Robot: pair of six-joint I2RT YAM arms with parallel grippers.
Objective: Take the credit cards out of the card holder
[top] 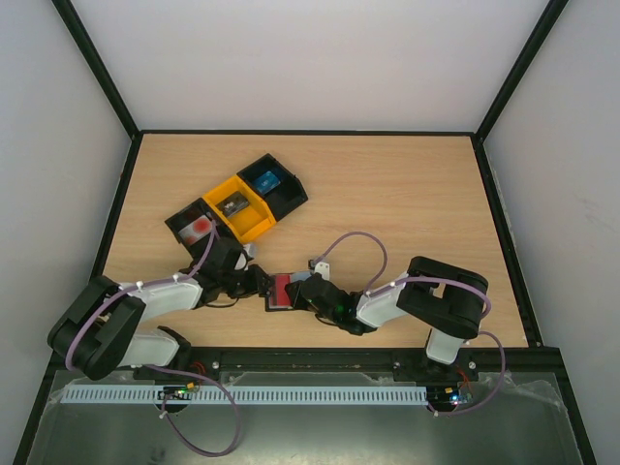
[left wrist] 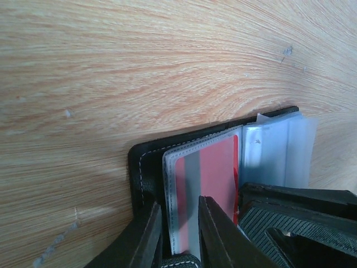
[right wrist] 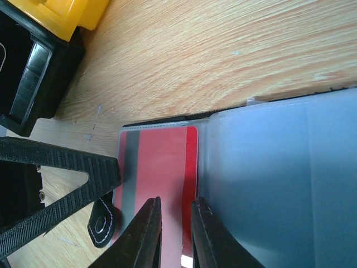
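The open card holder (left wrist: 139, 167) lies on the table (top: 407, 194) near its front edge, between the two arms, a red card (right wrist: 162, 167) showing in its clear sleeve. Overhead, the arms hide their own jaws. The wrist views show the left gripper (left wrist: 181, 240) straddling the sleeve's edge and the right gripper (right wrist: 173, 234) narrowed over the card (whether either pinches: cannot tell). Only overhead shows the whole bin row (top: 237, 205), far left.

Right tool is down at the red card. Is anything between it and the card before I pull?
Probably yes. The red card appears to lie inside a clear sleeve of the card holder, so plastic covers its face under the right tool. The other sleeves lie folded aside, off the card.
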